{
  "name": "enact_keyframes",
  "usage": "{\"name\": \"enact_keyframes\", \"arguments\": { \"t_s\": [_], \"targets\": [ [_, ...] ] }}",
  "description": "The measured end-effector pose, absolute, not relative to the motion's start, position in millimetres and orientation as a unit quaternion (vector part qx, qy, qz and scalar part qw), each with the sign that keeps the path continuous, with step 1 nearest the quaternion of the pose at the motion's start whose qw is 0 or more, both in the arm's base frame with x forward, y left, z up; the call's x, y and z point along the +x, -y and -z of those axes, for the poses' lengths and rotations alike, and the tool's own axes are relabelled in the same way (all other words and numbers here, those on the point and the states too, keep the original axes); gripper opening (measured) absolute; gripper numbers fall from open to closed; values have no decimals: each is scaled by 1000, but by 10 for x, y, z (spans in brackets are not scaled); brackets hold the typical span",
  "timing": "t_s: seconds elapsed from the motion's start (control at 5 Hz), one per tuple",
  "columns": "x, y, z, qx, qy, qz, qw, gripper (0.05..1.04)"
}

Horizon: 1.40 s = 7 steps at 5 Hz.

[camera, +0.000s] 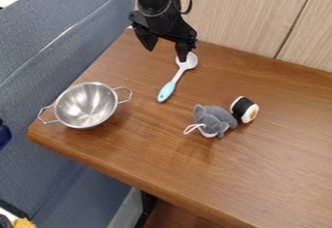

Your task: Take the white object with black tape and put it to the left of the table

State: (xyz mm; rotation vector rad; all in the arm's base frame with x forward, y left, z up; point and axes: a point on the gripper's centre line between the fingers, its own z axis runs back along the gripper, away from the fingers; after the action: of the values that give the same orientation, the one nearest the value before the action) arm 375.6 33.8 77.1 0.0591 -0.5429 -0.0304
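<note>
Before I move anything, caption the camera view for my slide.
Open black gripper over a wooden table with a metal bowl, a spoon, a grey plush toy and a black-banded white object.

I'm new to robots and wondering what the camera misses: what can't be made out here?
All in the camera view:
- Spoon: bowl partly hidden by the gripper; contact unclear.
- Sushi-roll toy: orange end detail too small.
- Gray plush animal: face too small.
- Blue thing: cut off by left edge.
</note>
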Motion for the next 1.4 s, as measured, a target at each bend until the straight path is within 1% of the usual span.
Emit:
{"name": "enact_keyframes", "arguments": {
  "t_s": [0.2, 0.4, 0.6, 0.8, 1.0, 1.2, 1.4],
  "targets": [
    [3746, -327, -663, 25, 254, 13, 967, 1001],
    [3778, -17, -567, 4, 243, 42, 969, 1001],
    [3899, 383, -449, -4, 223, 103, 969, 1001],
    [4026, 814, -346, -41, 214, 160, 963, 1001],
    [4056, 1100, -274, -51, 196, 194, 960, 1001],
    [4033, 1227, -156, -46, 179, 211, 960, 1001],
    [4008, 1191, -10, -35, 156, 217, 963, 1001]
  ]
}}
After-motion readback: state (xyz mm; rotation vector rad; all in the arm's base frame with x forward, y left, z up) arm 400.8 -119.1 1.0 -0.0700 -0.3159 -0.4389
